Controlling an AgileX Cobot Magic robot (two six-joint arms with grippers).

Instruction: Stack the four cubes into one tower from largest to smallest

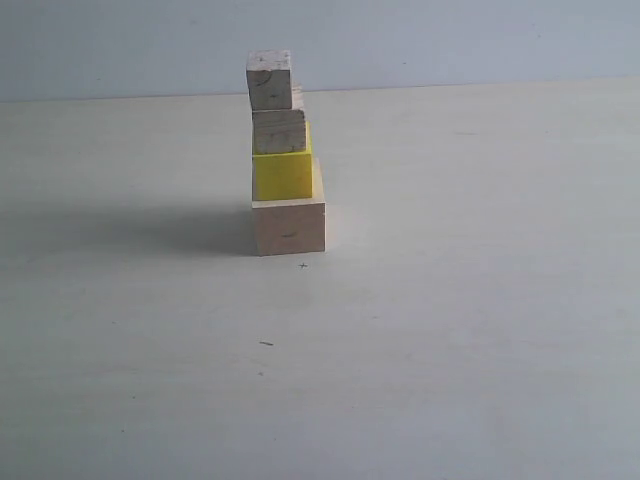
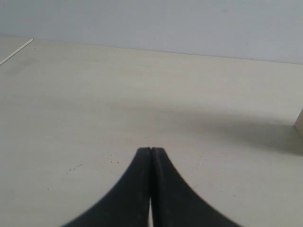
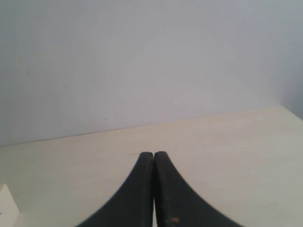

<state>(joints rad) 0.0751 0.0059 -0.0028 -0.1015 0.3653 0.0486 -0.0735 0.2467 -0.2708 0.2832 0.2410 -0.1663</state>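
Note:
The tower stands on the table in the exterior view. Its base is the large pale wooden cube (image 1: 289,227). On that sits the bright yellow cube (image 1: 283,176), then a smaller grained wooden cube (image 1: 279,131), and the smallest wooden cube (image 1: 270,80) is uppermost, shifted slightly left. Neither arm shows in the exterior view. My left gripper (image 2: 151,149) is shut with nothing between its black fingers, over bare table; a cube's corner (image 2: 299,123) peeks in at the frame edge. My right gripper (image 3: 154,153) is also shut and empty, facing the wall.
The pale table (image 1: 450,330) stretches around the tower, and a light wall (image 1: 450,40) runs behind it. The tower's shadow (image 1: 150,230) falls to its left. A pale block's corner (image 3: 7,208) shows at the edge of the right wrist view.

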